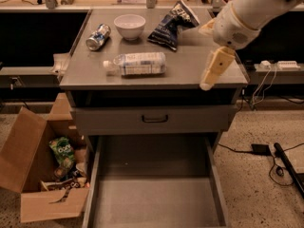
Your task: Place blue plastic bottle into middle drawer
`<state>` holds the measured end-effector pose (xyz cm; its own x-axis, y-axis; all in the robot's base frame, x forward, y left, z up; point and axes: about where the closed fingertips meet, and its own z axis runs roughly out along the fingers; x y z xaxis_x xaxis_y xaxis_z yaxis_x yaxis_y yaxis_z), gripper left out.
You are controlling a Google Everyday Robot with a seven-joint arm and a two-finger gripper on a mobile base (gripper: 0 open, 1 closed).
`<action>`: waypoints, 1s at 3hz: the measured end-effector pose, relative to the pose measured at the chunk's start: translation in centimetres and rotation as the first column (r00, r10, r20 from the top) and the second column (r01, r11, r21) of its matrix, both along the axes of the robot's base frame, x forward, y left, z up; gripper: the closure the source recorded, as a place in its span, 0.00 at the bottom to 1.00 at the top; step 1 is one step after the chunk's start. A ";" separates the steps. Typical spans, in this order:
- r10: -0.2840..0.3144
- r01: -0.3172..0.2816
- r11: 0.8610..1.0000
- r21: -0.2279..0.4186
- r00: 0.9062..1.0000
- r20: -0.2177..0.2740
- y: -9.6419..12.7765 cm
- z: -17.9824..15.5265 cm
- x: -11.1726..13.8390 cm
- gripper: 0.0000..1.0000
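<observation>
The clear plastic bottle with the blue-and-white label (138,63) lies on its side on the grey cabinet top (183,72), ungrasped. The cream gripper (212,71) hangs at the top's right edge, apart from it; wide or narrow, I cannot tell. Below, the deep grey metal middle drawer (156,201) stands open, ready for it.

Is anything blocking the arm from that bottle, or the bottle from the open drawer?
Nothing visible. The gripper hangs at the right edge of the cabinet top, bare surface between it and the blue plastic bottle. The middle drawer below stands pulled out, floor bare.
</observation>
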<state>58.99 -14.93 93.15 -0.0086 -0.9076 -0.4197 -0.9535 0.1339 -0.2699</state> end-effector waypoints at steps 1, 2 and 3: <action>0.025 -0.024 0.998 0.050 0.999 -0.034 3.0 -1.9 3.3 0.00; 0.008 0.002 0.991 0.137 0.997 -0.076 7.3 -3.9 7.6 0.00; 0.010 0.013 0.985 0.173 0.991 -0.133 11.6 -5.7 10.0 0.02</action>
<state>68.96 -3.29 87.49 -0.0762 -0.8214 -0.5652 -0.9791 0.1687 -0.1132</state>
